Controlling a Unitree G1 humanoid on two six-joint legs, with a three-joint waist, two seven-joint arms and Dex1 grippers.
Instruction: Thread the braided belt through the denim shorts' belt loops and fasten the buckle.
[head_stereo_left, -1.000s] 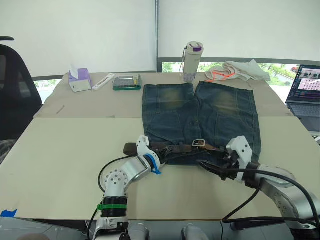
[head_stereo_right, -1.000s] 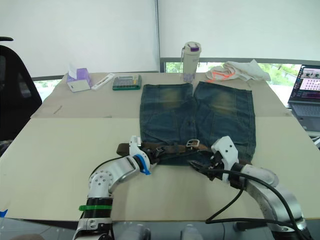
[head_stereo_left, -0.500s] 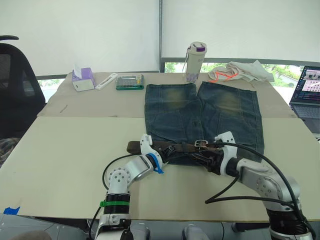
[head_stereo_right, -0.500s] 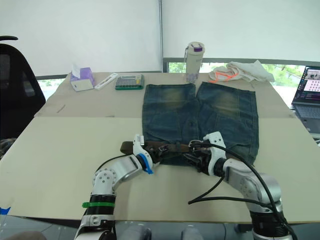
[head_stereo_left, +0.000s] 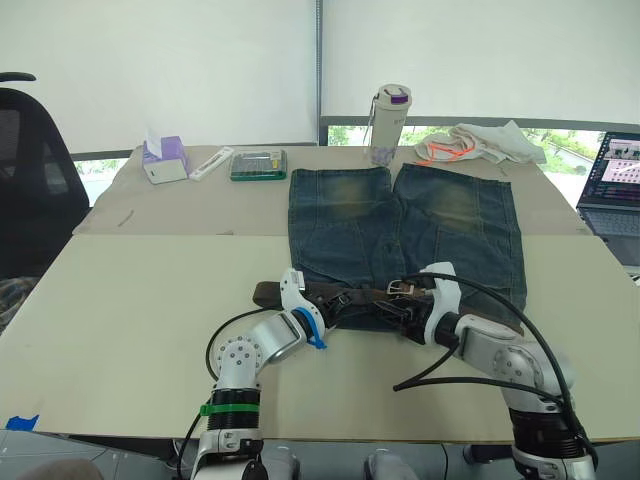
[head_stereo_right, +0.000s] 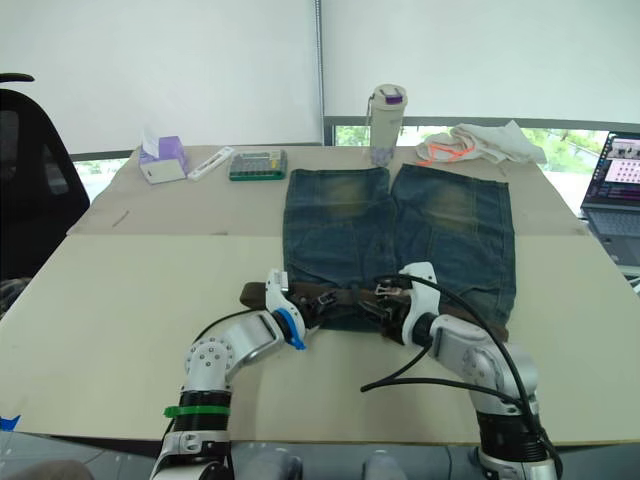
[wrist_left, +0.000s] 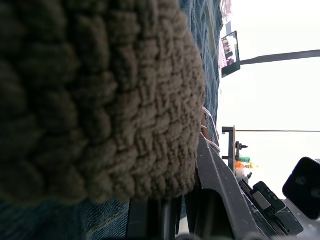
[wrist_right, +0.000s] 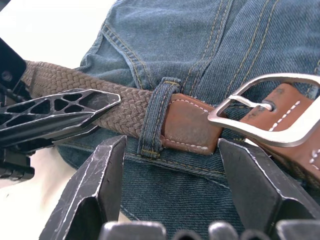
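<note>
Chair (head_stereo_left: 30, 180) is sitting at the far left, black, beside the table (head_stereo_left: 130, 290). Moving along the back edge, we are seeing a purple tissue box (head_stereo_left: 163, 159), a white flat item (head_stereo_left: 210, 163) and a green calculator (head_stereo_left: 259, 164).

Nearer us, the left gripper (head_stereo_left: 296, 295) is lying at the left end of the waistband. Its wrist view is showing the braided belt (wrist_left: 95, 95) pressed right up against the lens with a black finger (wrist_left: 220, 190) alongside, and those fingers are clamped on the belt.

The denim shorts (head_stereo_left: 400, 240) are lying flat in the middle of the table, legs pointing away from us, waistband toward us. The belt is running across the waistband, its left end sticking out past the shorts' edge. In the right wrist view it is passing under one of the belt loops (wrist_right: 157, 117), and its brown leather tip is lying just beyond that loop, with the buckle on the belt's other end.

The right gripper (wrist_right: 172, 165) is hovering over the waistband with its fingers spread wide apart, straddling the loop and leather tab, gripping nothing.

Behind the shorts, a bottle (head_stereo_left: 388, 122) is standing upright. Farther right, a white cloth (head_stereo_left: 480, 142) with orange cord is lying crumpled, and a laptop (head_stereo_left: 612, 182) is sitting open at the edge.
</note>
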